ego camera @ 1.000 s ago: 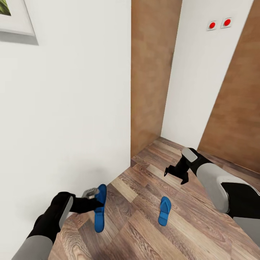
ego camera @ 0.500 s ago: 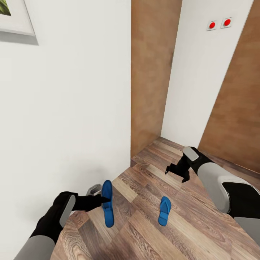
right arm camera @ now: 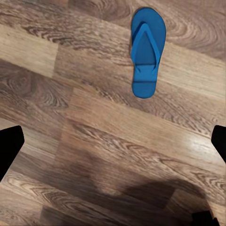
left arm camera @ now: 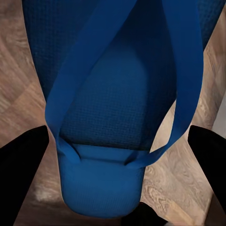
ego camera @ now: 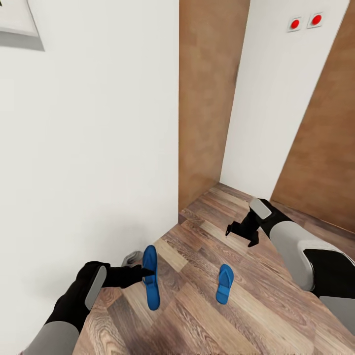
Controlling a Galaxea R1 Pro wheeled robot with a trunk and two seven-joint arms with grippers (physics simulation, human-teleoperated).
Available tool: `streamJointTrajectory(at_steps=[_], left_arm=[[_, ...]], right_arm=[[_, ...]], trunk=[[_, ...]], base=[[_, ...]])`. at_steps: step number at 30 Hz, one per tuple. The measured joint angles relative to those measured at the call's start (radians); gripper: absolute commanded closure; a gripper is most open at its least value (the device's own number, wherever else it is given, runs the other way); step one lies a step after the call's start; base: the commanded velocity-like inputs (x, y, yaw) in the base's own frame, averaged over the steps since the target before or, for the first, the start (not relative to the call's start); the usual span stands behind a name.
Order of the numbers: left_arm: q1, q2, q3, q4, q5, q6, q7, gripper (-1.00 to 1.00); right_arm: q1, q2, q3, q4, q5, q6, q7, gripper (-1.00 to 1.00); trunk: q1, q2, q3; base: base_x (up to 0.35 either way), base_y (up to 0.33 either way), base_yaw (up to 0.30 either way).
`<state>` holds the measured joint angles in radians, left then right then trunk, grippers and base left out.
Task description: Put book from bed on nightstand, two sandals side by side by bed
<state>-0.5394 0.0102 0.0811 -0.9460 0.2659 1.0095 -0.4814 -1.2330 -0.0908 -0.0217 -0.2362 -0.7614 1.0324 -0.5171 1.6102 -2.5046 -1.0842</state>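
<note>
white wall (ego camera: 88, 148), wood floor (ego camera: 197, 315). left gripper (ego camera: 144, 272) clenched on sandal (ego camera: 151, 278), lifted for carrying beside its mate. second sandal (ego camera: 224, 283) flat on floor, near. right gripper (ego camera: 241, 231) spread, empty, hovering above.

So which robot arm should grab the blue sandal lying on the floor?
Probably the right. The right gripper is open and empty, above the sandal on the floor, which its wrist camera looks down on. The left gripper is already shut on the other sandal.
</note>
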Motion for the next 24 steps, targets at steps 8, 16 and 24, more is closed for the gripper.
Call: streamJointTrajectory(at_steps=[8, 16, 24], left_arm=[[0.0, 0.0, 0.006, 0.002, 0.065, 0.001, 0.002, 1.0], [0.0, 0.001, 0.005, 0.003, 0.112, 0.001, 0.003, 1.0], [0.0, 0.002, 0.003, 0.003, 0.119, 0.001, 0.002, 1.0]], right_arm=[[0.0, 0.005, 0.001, 0.0, -0.003, -0.002, 0.0, -1.0], [0.0, 0.007, 0.0, -0.002, -0.002, -0.002, 0.0, -1.0], [0.0, 0.008, -0.002, -0.002, 0.0, -0.003, 0.001, -1.0]], trunk=[[0.004, -0.002, -0.031], [0.007, -0.004, -0.062], [0.011, -0.006, -0.093]], base=[[0.0, 0.0, 0.0], [0.0, 0.0, 0.0], [0.0, 0.0, 0.0]])
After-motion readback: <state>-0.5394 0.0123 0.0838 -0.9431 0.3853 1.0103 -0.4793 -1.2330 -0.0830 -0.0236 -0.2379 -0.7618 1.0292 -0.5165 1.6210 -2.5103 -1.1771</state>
